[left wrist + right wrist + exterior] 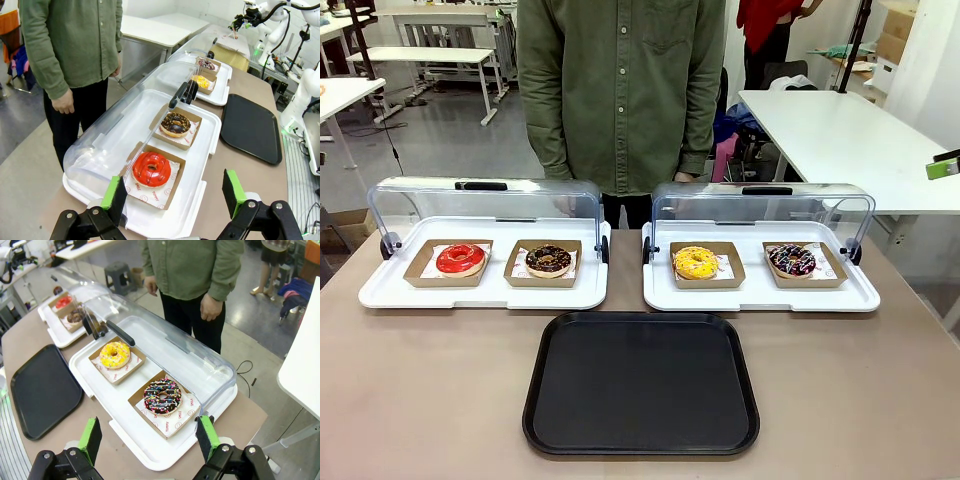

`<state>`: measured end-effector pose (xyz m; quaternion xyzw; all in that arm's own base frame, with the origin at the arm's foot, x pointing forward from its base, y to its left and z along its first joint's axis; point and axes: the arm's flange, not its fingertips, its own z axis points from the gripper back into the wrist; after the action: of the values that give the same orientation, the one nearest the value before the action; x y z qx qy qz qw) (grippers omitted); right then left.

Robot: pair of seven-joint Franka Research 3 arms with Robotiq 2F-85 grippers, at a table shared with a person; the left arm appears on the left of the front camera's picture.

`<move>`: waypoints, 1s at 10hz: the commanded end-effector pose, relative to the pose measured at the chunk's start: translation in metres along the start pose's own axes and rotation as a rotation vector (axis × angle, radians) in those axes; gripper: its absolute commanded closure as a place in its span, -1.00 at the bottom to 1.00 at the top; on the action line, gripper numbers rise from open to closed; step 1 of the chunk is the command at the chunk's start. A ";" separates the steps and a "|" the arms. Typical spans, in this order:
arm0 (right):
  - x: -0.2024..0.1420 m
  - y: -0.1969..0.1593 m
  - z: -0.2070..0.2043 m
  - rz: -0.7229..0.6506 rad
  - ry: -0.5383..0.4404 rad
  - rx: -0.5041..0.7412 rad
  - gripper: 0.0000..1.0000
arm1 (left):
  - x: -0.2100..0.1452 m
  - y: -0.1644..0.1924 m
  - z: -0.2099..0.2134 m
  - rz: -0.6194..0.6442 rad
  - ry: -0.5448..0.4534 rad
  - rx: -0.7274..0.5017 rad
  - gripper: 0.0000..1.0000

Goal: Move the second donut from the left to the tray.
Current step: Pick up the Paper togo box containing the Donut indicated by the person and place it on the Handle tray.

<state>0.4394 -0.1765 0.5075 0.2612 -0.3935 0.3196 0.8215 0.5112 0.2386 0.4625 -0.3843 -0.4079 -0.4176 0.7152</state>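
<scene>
The chocolate donut (549,259) is seen in its holder (tray (642,440) apparently bare); both grippers (173,192) (150,437) are held apart.

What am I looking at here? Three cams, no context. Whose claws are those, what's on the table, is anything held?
It is a two-armed robot at a table, with a person standing at the far side. The front view looks across the table from between the arms. The other two views come from cameras on each wrist, looking along that arm's fingers: the left pincer and the right pincer, both open and holding nothing.

On the table sit two white display trays with clear lids raised. The left one holds a red donut and a chocolate donut, the one to move. The right one holds a yellow donut and a dark donut with coloured sprinkles. Each donut sits in a brown cardboard holder. Nearer the robot lies the black tray, bare.
</scene>
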 end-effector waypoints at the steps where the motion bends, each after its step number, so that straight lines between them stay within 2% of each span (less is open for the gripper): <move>1: 0.002 0.005 -0.001 -0.007 -0.011 0.000 -1.00 | 0.002 -0.001 0.000 -0.003 -0.003 -0.006 -1.00; 10: 0.002 0.005 -0.001 -0.007 -0.011 0.000 -1.00 | 0.002 -0.001 0.000 -0.003 -0.003 -0.006 -1.00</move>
<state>0.4394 -0.1765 0.5075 0.2612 -0.3935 0.3196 0.8215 0.5112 0.2386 0.4625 -0.3843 -0.4079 -0.4176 0.7152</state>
